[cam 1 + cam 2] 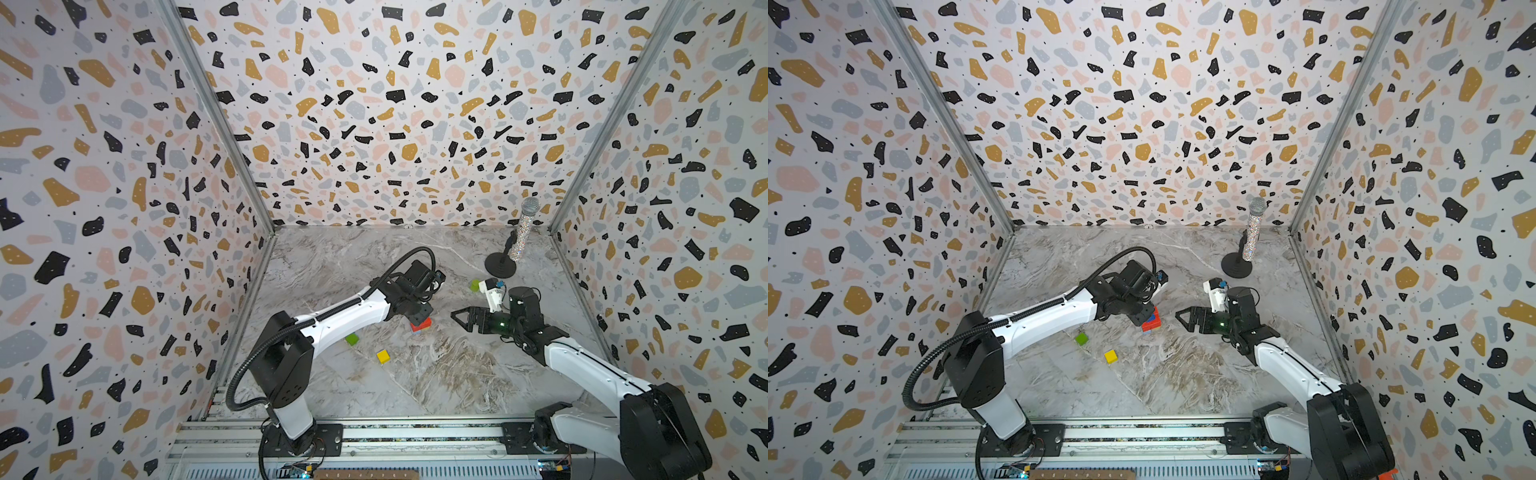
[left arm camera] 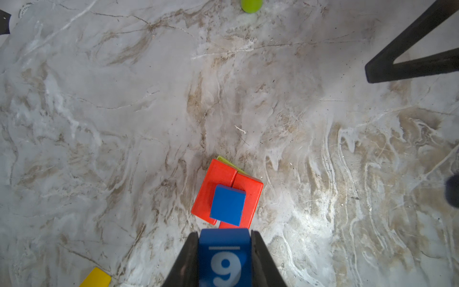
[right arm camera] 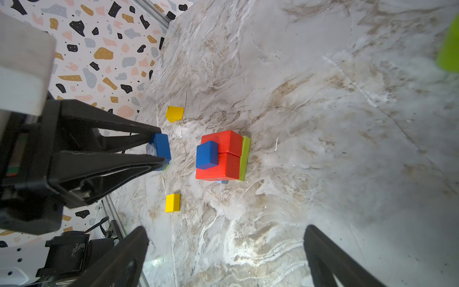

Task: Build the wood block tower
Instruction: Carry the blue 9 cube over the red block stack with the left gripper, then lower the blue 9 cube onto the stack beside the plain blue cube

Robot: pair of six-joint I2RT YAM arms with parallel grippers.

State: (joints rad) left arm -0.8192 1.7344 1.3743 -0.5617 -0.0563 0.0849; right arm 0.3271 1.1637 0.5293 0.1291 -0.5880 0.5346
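- Currently the tower (image 1: pixel 419 327) stands near the middle of the marble tabletop (image 1: pixel 415 386), partly under the left arm's wrist in both top views.
- We see its layers best from the right wrist: a green slab (image 3: pixel 244 159) low down, two red bricks (image 3: pixel 232 144) side by side on it, and a small blue cube (image 3: pixel 207 155) on top of the reds, off-centre. A sliver of light blue shows beneath; we cannot tell its shape.
- We find the left gripper (image 2: pixel 224 234) clamped narrowly on a blue block marked "9" (image 2: pixel 224 258), one finger on each side face.
- That block is held just above the tower, with a gap between them in the right wrist view.
- Right of the tower, the right gripper (image 1: pixel 457 318) hangs with its jaws spread wide and nothing between them, tips toward the stack.
- Loose on the table nearer the arm bases lie a green cube (image 1: pixel 352 339) and a yellow cube (image 1: pixel 383 356); a second yellow block (image 3: pixel 174 113) shows from the right wrist.
- A green cylinder (image 1: pixel 475 284) sits farther back, near the right wrist camera.
- In the far right corner a glittery microphone (image 1: pixel 524 232) leans on a black round stand (image 1: pixel 500 266).
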